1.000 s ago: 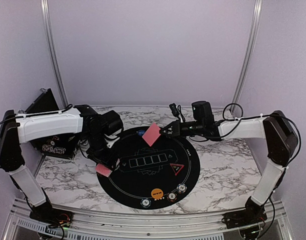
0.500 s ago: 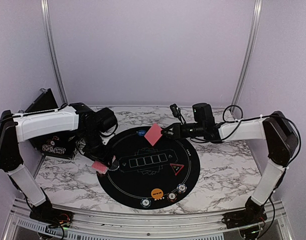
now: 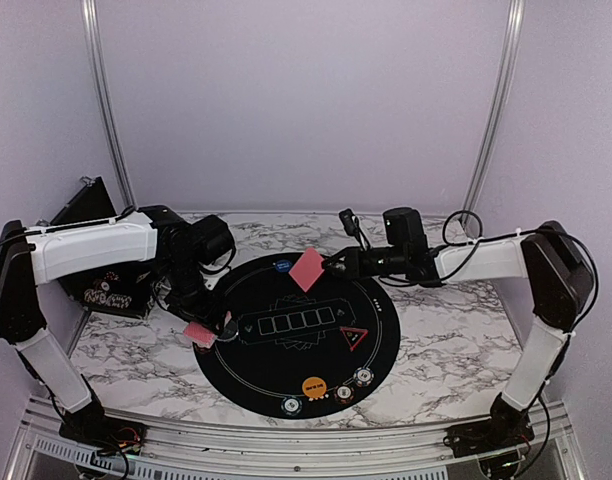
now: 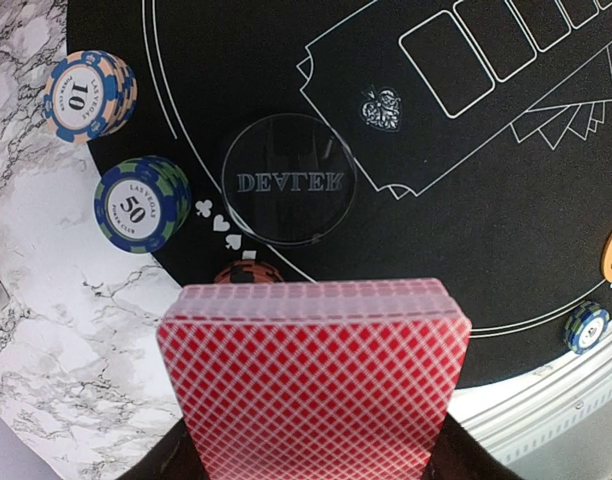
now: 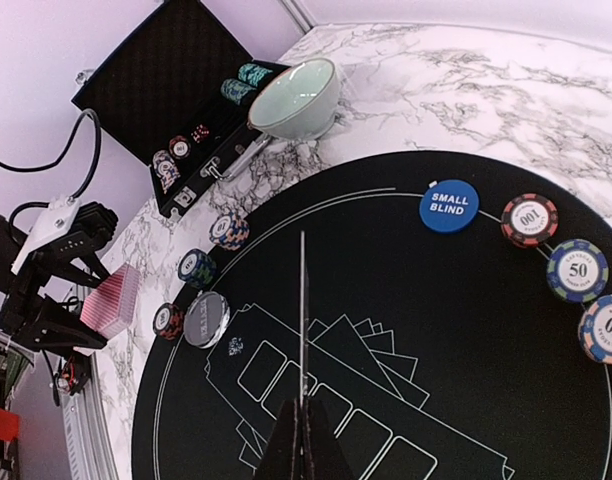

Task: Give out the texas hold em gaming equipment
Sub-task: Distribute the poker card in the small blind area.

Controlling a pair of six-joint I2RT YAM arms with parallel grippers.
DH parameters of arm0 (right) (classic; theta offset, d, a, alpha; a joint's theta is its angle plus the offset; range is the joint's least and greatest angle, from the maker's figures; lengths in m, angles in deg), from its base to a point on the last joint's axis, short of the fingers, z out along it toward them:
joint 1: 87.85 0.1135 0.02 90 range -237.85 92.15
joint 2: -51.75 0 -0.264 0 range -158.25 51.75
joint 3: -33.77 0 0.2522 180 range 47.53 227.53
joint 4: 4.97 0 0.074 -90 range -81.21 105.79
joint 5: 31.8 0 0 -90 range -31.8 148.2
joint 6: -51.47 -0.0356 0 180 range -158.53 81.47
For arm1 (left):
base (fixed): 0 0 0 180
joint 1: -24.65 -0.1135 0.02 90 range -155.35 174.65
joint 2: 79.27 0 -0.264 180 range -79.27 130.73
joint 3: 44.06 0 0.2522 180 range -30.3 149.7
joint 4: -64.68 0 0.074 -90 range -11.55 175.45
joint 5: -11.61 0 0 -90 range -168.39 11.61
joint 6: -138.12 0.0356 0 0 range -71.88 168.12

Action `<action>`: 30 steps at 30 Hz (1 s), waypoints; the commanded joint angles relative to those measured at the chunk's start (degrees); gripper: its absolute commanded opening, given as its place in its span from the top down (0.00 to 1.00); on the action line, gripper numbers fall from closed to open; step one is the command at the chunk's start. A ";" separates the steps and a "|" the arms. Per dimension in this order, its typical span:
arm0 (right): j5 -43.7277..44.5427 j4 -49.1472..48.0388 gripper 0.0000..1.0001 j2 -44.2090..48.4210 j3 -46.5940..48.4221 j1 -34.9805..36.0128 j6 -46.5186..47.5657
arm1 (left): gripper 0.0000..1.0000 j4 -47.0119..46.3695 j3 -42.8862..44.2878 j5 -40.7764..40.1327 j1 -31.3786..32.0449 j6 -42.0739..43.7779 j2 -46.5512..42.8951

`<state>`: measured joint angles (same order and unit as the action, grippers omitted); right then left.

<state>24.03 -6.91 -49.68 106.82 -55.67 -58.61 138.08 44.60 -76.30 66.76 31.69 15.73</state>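
Observation:
My left gripper (image 3: 203,328) is shut on a deck of red-backed playing cards (image 4: 316,380), held over the left rim of the black mat (image 3: 381,345). Below it lie the clear dealer button (image 4: 288,180), a 10 chip stack (image 4: 86,95), a 50 chip stack (image 4: 136,205) and a red chip stack (image 4: 248,273) partly hidden by the deck. My right gripper (image 5: 304,415) is shut on a single card (image 5: 303,320), seen edge-on, above the mat's far side (image 3: 308,268). The blue small blind button (image 5: 449,206) and three chip stacks (image 5: 577,270) lie by the far rim.
An open black case (image 5: 176,100) with more chips stands at the far left, a teal bowl (image 5: 296,97) beside it. A red triangle marker (image 3: 353,337), an orange button (image 3: 313,386) and three chips (image 3: 344,394) lie on the mat's near part. The marble table (image 3: 446,340) surrounds the mat.
The left gripper with the deck shifted slightly left and away from the near edge. The right gripper with its card hardly moved.

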 commanded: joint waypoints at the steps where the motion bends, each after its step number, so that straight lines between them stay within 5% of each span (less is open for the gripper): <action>1: -1.32 -0.24 1.00 -2.85 4.48 0.02 -1.73 | 0.48 0.79 -0.03 0.20 -0.36 0.68 -2.01; 18: -6.83 -7.86 1.00 -20.69 15.37 2.44 -28.19 | 0.48 0.94 -0.60 0.18 -0.36 0.67 -2.89; 30: -1.37 -8.49 1.00 -26.53 17.88 1.75 -35.09 | 0.48 1.01 -0.64 0.10 -0.36 1.18 -2.82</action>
<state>20.31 -13.10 -74.71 122.60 -53.61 -90.12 138.13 44.40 -76.30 66.58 32.11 15.18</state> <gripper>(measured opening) 0.004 0.657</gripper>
